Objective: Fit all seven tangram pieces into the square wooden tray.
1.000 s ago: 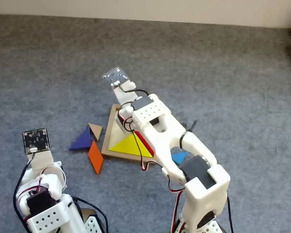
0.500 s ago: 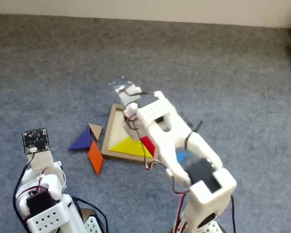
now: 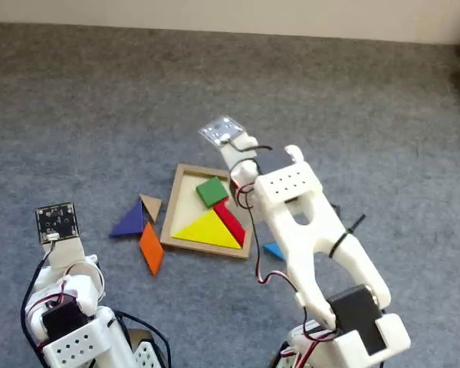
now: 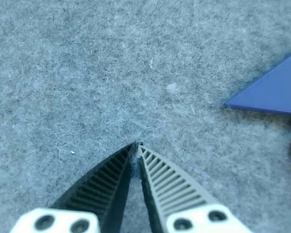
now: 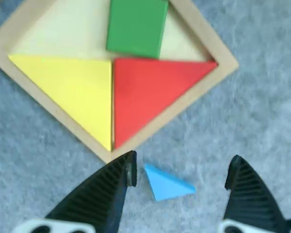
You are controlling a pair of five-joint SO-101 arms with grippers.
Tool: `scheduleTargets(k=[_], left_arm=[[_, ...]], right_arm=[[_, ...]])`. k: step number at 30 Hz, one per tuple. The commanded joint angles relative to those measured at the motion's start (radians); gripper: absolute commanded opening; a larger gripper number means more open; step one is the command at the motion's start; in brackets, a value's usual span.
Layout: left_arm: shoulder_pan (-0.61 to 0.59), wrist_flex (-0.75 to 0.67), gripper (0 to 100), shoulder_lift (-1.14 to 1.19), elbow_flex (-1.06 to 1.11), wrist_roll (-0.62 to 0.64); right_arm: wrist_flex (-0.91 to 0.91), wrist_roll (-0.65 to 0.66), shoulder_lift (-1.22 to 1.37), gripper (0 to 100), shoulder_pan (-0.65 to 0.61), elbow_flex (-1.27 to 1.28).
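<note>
Yellow triangle point(image 3: 207, 230), red triangle point(image 3: 230, 221) and green square point(image 3: 211, 191) sit in the tray point(image 3: 171, 203), four to go! Right gripper point(image 5: 183, 162) gapes over the light-blue triangle point(image 5: 167, 184); left gripper point(image 4: 137, 145) pinched together.

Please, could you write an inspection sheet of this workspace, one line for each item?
Surface: grey carpet.
Job's things: wooden tray holds green square, yellow triangle, red triangle; dark blue triangle, tan triangle, orange piece, light blue triangle lie outside it.
Clutter: nothing seen.
Grippers: left gripper shut over bare carpet; right gripper open over light blue triangle.
Cables: wires run along right arm.
Surroundings: pale wall at far edge.
</note>
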Motion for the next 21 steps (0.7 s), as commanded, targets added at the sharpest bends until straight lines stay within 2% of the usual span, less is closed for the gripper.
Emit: scheduleTargets(k=[1, 11, 15, 21], left_arm=[[-0.004, 0.003, 1, -0.038, 0.019, 0.009], [-0.012, 0.003, 1, -0.038, 0.019, 0.009], [-0.013, 0.003, 1, -0.038, 0.019, 0.009], [-0.013, 0.003, 1, -0.038, 0.019, 0.009]], right_arm=[[0.004, 0.012, -0.073, 28.6, 0.044, 0.071], [-0.292, 0.012, -0.074, 28.6, 0.073, 0.378], [-0.320, 0.017, -0.073, 28.6, 0.084, 0.410], [-0.320, 0.144, -0.071, 28.6, 0.134, 0.420]])
